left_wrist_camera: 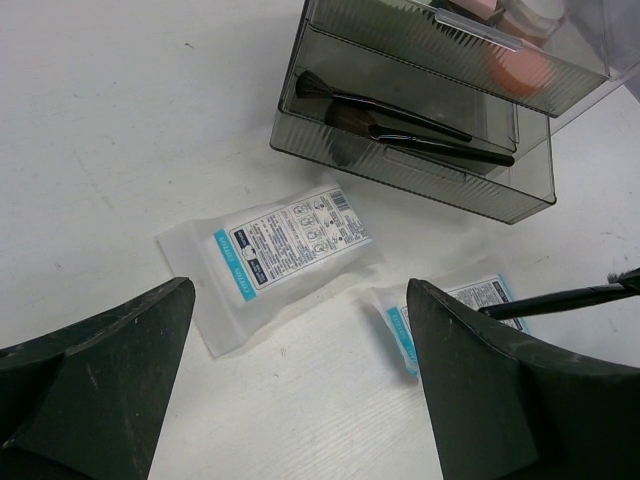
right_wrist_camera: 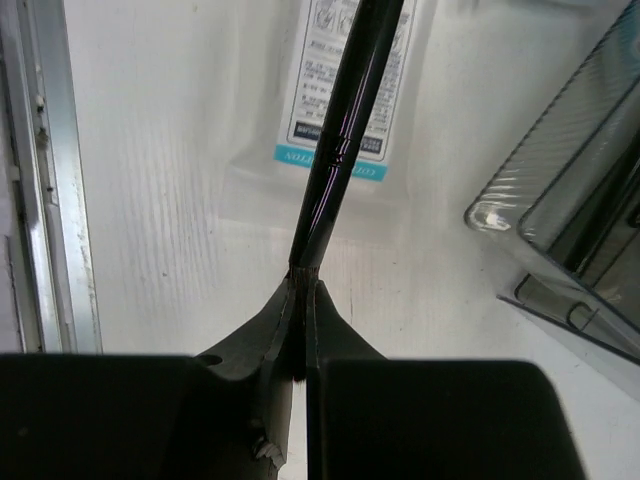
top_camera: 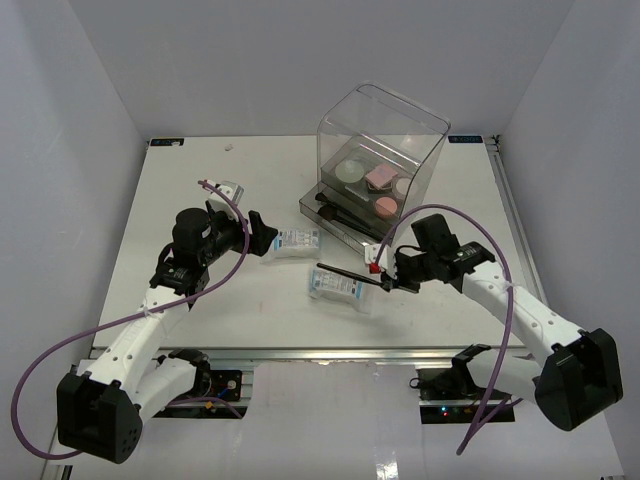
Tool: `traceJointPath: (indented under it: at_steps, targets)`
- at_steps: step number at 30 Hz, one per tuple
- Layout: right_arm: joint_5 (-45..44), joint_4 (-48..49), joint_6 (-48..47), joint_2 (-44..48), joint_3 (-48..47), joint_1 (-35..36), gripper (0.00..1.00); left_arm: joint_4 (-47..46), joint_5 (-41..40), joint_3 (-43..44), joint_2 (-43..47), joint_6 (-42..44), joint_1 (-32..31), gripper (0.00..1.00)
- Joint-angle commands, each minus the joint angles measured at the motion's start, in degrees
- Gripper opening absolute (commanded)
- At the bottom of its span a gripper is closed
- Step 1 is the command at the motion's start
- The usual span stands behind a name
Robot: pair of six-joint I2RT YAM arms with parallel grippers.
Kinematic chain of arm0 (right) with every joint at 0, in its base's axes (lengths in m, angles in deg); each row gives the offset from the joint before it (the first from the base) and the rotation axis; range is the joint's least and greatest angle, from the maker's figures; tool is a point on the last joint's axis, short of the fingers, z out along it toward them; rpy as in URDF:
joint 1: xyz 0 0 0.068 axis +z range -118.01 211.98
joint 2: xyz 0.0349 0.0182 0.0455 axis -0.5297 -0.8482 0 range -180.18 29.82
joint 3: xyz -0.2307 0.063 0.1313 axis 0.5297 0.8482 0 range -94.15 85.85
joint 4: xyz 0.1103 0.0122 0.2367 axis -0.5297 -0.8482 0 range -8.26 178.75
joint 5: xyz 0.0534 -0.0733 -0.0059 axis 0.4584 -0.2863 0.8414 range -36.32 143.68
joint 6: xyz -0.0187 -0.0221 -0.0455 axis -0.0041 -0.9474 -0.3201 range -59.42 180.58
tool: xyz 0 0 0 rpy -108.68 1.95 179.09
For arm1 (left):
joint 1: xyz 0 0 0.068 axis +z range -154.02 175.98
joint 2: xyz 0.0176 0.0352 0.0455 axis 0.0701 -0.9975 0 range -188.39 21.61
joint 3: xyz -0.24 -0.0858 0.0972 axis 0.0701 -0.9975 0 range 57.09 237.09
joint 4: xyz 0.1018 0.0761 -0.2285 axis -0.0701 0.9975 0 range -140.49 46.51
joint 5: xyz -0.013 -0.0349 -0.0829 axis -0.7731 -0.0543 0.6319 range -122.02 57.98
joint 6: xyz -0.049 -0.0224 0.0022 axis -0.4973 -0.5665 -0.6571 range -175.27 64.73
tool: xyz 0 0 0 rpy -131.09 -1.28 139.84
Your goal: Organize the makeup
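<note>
Right end effector (right_wrist_camera: 303, 300): clamped fully shut on one end of a thin black brush (right_wrist_camera: 345, 120), the shaft stretched out over the nearer sachet (top_camera: 338, 287), in front of the clear box (top_camera: 385, 130). Left end effector (top_camera: 263, 234): fingers spread wide, gripping nothing, front-left of the box, just beside the second sachet (top_camera: 297, 241). Both sachets flat on the white bench (top_camera: 200, 300). Two more black brushes (left_wrist_camera: 400, 115) lying in the box's open lower grey drawer. Pink round puff (top_camera: 386, 207), pink square puff (top_camera: 379, 177) and white round pad (top_camera: 350, 169) in the tray above. Plain white walls (top_camera: 60, 100) behind and on either side of the box.
</note>
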Motion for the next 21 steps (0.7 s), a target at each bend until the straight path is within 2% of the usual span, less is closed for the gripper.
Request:
traceJointPath:
  at_steps: [1, 5, 10, 17, 21]
  targets:
    - [2.1, 3.6, 6.8, 0.7, -8.6, 0.6, 0.08, -0.7, 1.1, -0.6, 1.1, 0.4, 0.0, 0.98]
    - [-5.2, 11.3, 13.4, -3.4, -14.2, 0.5, 0.08, -0.8, 2.4, -0.6, 1.1, 0.3, 0.0, 0.98]
    - [-13.5, 15.3, 17.8, -10.6, -20.4, 0.6, 0.08, -0.7, 2.6, -0.6, 0.9, 0.4, 0.0, 0.98]
    - [-20.5, 19.0, 19.7, -18.2, -22.1, 1.6, 0.09, -0.7, 2.5, -0.6, 1.1, 0.5, 0.0, 0.98]
    - [-22.6, 19.6, 20.3, -20.5, -22.1, 1.7, 0.14, -0.6, 2.7, -0.5, 1.0, 0.5, 0.0, 0.98]
